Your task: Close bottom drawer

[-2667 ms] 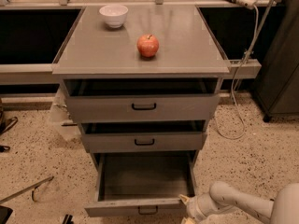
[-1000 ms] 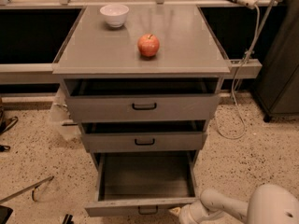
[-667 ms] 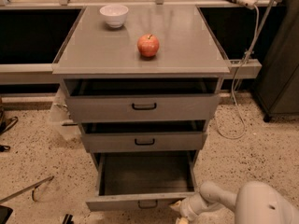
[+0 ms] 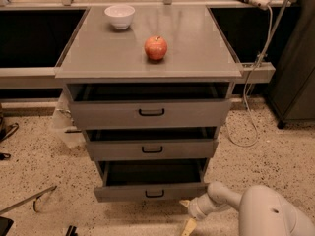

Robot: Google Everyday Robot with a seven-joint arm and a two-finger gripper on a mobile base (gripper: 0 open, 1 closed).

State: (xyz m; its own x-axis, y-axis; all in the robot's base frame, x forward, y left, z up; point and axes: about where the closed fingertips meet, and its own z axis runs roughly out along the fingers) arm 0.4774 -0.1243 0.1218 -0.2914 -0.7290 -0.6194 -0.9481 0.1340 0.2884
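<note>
The grey cabinet [image 4: 147,63] has three drawers, all a little open. The bottom drawer [image 4: 150,191] is the lowest, with a low grey front panel and a small black handle [image 4: 154,194]. It sticks out only a short way, and a narrow strip of its dark tray shows. My gripper [image 4: 186,214] is at the end of the white arm [image 4: 224,198], low at the drawer's front right corner, just below the panel. One yellowish finger [image 4: 189,226] points down toward the floor.
A red apple [image 4: 155,47] and a white bowl [image 4: 119,16] sit on the cabinet top. A white cable [image 4: 248,112] hangs at the right and loops on the speckled floor. A dark cabinet [image 4: 295,73] stands at the far right. A thin metal tool [image 4: 29,198] lies at lower left.
The bottom drawer has slid far back into the cabinet; before it stood well out. My gripper has followed its front, moving toward the cabinet.
</note>
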